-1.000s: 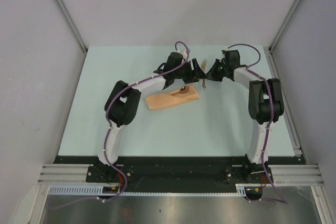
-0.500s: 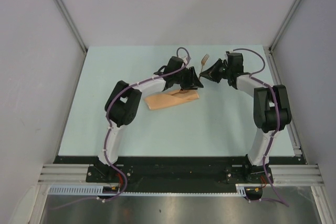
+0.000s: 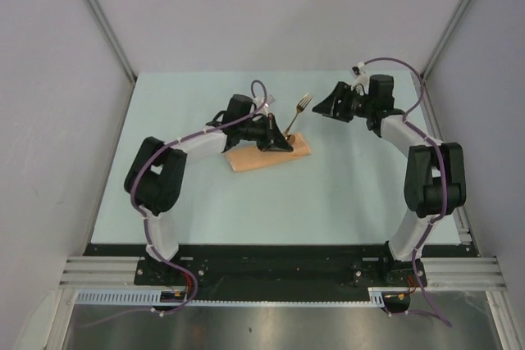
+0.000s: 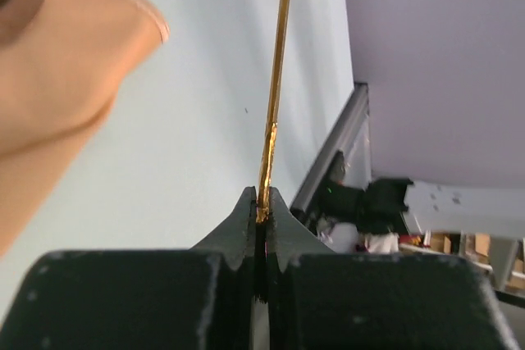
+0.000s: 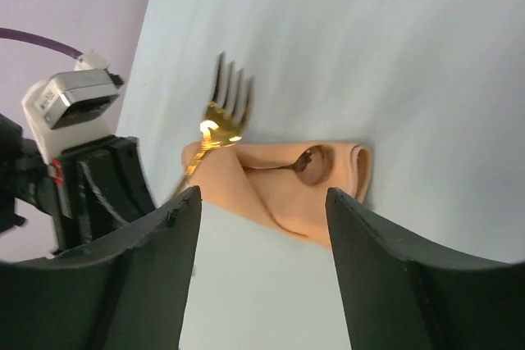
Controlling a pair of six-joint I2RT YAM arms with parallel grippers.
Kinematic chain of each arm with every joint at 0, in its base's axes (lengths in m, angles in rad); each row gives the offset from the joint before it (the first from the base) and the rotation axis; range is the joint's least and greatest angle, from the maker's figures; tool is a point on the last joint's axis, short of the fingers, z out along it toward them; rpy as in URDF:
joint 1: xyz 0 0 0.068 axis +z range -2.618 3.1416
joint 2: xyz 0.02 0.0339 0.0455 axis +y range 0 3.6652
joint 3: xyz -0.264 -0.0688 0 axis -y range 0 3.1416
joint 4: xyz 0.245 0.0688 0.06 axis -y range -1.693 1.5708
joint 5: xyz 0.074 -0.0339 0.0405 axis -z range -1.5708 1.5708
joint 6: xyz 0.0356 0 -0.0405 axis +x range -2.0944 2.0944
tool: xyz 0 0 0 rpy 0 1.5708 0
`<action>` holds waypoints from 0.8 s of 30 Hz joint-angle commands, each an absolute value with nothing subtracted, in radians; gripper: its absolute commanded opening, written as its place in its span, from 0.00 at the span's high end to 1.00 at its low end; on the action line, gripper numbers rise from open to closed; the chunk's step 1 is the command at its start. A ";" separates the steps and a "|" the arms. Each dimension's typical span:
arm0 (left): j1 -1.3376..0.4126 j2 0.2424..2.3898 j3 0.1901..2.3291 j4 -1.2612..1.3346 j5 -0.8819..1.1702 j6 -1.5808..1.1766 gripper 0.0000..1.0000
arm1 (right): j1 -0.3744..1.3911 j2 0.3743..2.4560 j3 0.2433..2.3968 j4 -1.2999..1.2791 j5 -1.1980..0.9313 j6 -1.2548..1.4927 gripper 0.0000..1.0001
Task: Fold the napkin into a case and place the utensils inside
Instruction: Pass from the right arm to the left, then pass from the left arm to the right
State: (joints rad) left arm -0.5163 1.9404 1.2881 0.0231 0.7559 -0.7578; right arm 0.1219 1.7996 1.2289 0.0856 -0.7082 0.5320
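Just handed over | left tool (image 4: 261, 202) clamped on thin gold metal fork (image 4: 277, 71) | right tool (image 3: 323, 109) apart, released | next: fork into folded peach cloth napkin (image 3: 254, 158)

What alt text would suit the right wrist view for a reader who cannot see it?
A gold fork points tines-up by a folded peach napkin with a spoon tucked in its fold, on a pale table. The left gripper sits left; the open right gripper frames the foreground.
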 commanded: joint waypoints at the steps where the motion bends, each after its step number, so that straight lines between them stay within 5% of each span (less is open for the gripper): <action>1: -0.469 1.758 1.188 0.008 0.939 -0.678 1.00 | 0.090 1.773 1.334 0.017 -0.867 0.257 0.33; 10: -0.456 1.674 1.046 -0.005 1.003 -0.669 1.00 | 0.176 1.864 1.439 0.042 -1.023 0.213 0.40; 13: -0.456 1.666 1.040 -0.005 1.009 -0.658 1.00 | 0.198 1.910 1.494 0.005 -1.040 0.199 0.50; 16: -0.453 1.669 1.043 -0.006 1.023 -0.644 1.00 | 0.199 1.921 1.497 0.003 -1.054 0.207 0.77; 19: -0.446 1.675 1.051 -0.011 1.029 -0.640 1.00 | 0.199 1.922 1.485 -0.028 -1.068 0.192 0.81; 24: -0.431 1.689 1.060 -0.006 1.060 -0.637 1.00 | 0.193 1.922 1.457 -0.037 -1.100 0.173 0.70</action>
